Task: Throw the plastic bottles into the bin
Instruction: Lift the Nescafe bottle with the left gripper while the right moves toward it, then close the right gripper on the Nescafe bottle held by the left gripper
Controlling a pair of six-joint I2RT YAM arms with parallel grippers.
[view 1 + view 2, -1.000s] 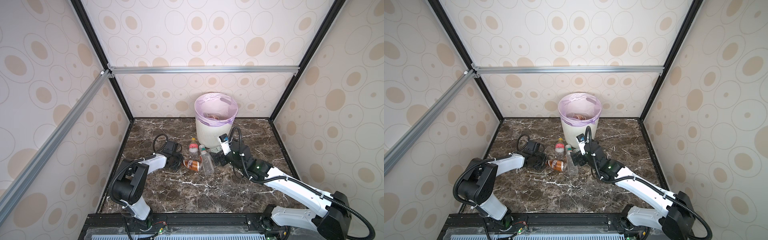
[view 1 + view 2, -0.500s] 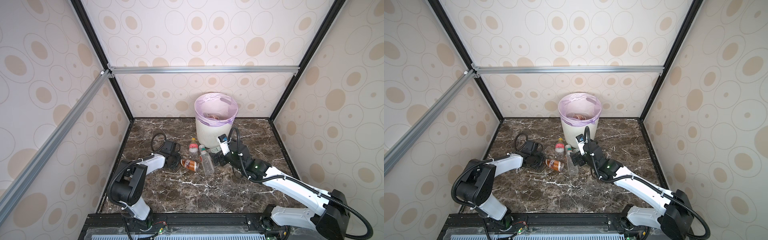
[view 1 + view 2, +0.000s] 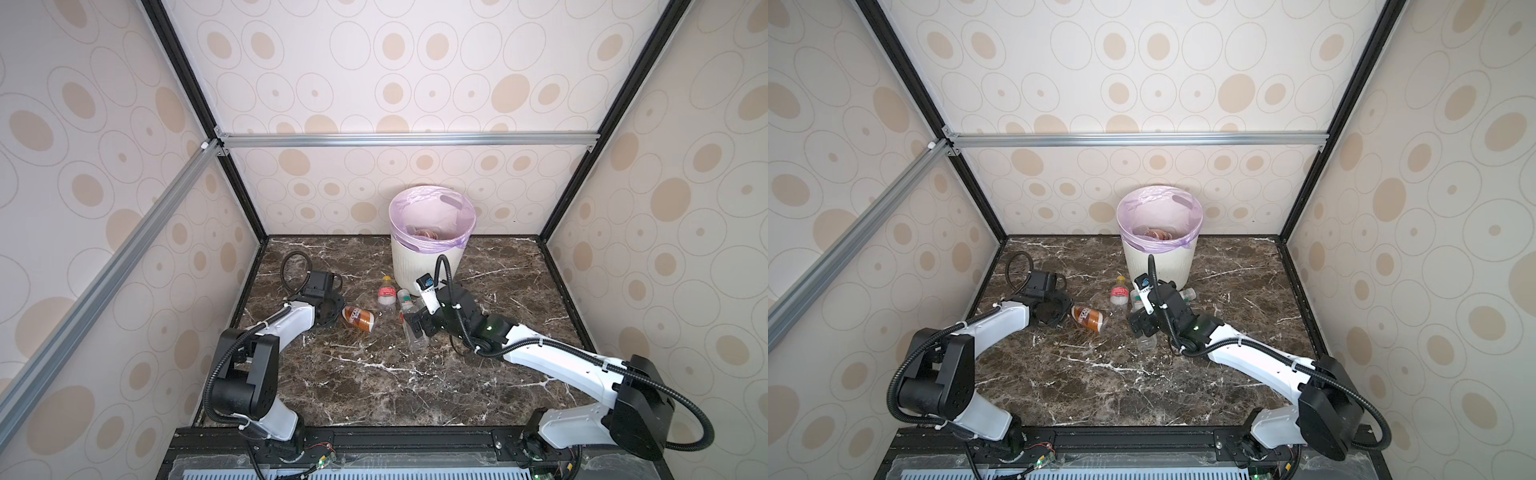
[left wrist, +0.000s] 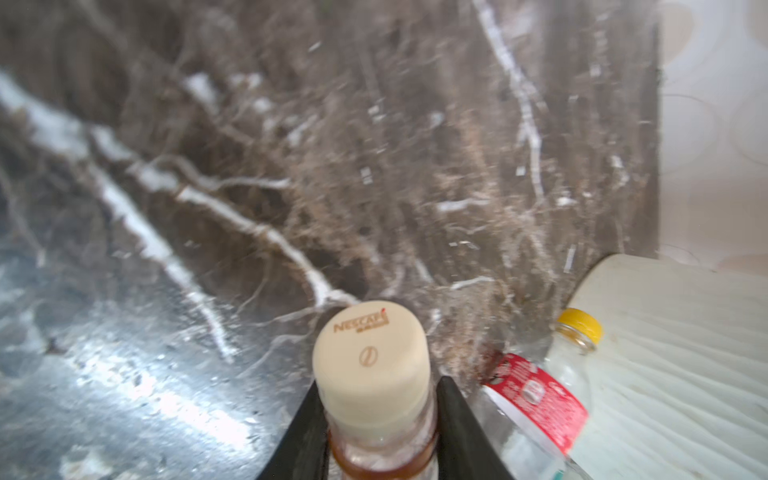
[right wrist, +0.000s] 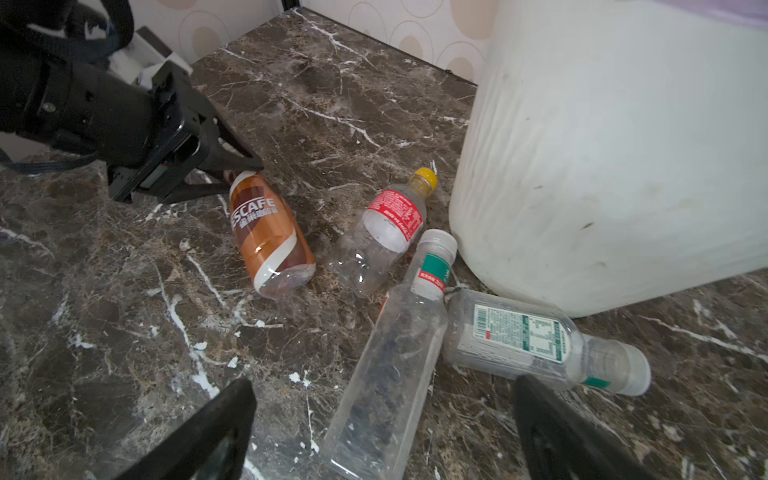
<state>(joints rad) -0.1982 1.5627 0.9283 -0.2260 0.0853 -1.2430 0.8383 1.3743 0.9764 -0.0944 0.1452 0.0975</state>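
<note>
Bottles (image 5: 386, 232) cluster beside the bin (image 5: 602, 166); bare marble (image 3: 395, 386) spreads toward the front.

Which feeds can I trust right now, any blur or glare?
Left wrist view: marble tabletop smeared with a glare patch, only the Nescafé cap crisp. Right wrist view: sharp, Nescafé bottle label readable. Both top views: sharp, evenly lit, bin clear.

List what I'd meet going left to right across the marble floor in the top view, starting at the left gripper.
left gripper → brown bottle it grips → red-labelled bottle → tall clear bottle. The bin and right gripper overlap those last bottles, so I skip them.
</note>
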